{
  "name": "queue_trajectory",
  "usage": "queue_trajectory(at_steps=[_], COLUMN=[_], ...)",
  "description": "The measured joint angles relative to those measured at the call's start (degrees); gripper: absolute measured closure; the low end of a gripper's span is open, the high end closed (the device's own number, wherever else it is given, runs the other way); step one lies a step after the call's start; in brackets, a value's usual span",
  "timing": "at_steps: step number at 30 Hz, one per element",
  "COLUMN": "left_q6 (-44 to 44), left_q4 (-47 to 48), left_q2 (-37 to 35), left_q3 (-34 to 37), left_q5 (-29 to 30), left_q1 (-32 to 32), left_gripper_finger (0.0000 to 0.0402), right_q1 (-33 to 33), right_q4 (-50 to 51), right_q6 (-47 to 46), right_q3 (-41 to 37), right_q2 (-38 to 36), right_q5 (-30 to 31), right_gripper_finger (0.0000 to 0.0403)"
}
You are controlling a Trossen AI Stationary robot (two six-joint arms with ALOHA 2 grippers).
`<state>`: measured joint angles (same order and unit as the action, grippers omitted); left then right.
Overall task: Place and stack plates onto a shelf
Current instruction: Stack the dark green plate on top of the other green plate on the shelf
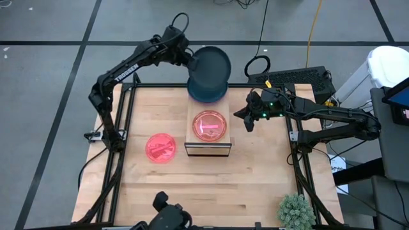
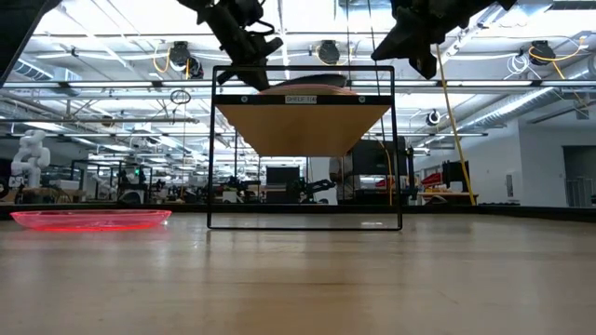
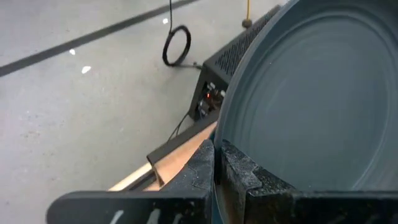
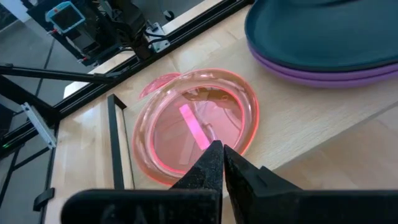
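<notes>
1. Shelf [image 1: 208,148] near the middle of the tabletop [image 1: 255,185], light wood plank top on a thin black frame.
2. Pink-red plate [image 1: 209,125] lying flat on the shelf top; same plate seen in the right wrist view [image 4: 196,124].
3. Second pink-red plate [image 1: 160,147] flat on the tabletop, beside the shelf on the left arm's side, apart from it; low at the picture's left in the low view [image 2: 91,219].
4. Dark teal plate [image 1: 209,67] gripped by its rim in the left gripper [image 1: 190,61], raised and tilted at the far edge of the tabletop, beyond the shelf; inner face filling the left wrist view [image 3: 311,99].
5. Left gripper [image 3: 216,163] clenched on that plate's edge, fingers pinched on the rim.
6. Stack of plates under the raised one at the far edge: dark teal on top [image 4: 323,31], purple plate [image 4: 323,78] below it.
7. Right gripper [image 1: 246,117] in the air just beside the shelf on the right arm's side, fingers pressed together, nothing held [image 4: 222,163].
</notes>
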<state>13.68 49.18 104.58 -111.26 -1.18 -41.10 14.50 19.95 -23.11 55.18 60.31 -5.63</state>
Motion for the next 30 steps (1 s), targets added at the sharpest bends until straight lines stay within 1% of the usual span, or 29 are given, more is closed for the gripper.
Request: queue_trajectory(at_steps=[4,10,15,17,23,30], left_q6=[-1.0,-1.1,-2.2,-2.4,-2.4,-2.2], left_q4=[1.9,4.2,7.2,6.9,7.6,7.6], left_q2=[0.1,0.1,1.6,1.8,1.9,1.9], left_q3=[0.0,0.0,0.1,0.1,0.1,0.1], left_q5=[-0.9,-2.8,-3.8,-4.0,-4.3,-4.3], left_q1=[0.1,0.3,0.4,0.7,0.6,0.6], left_gripper_finger=[0.0392,0.0392,0.0392,0.0392,0.0373,0.0367], right_q1=[0.0,0.0,0.0,0.0,0.0,0.0], right_q4=[0.0,0.0,0.0,0.0,0.0,0.0], right_q6=[0.2,0.3,0.2,0.2,0.2,0.2], right_q3=[0.0,0.0,0.0,0.0,0.0,0.0], right_q2=[0.0,0.0,0.0,0.0,0.0,0.0], right_q5=[1.5,1.5,1.5,1.6,1.6,1.6], right_gripper_finger=[0.0403,0.0403,0.0403,0.0403,0.0403,0.0403])
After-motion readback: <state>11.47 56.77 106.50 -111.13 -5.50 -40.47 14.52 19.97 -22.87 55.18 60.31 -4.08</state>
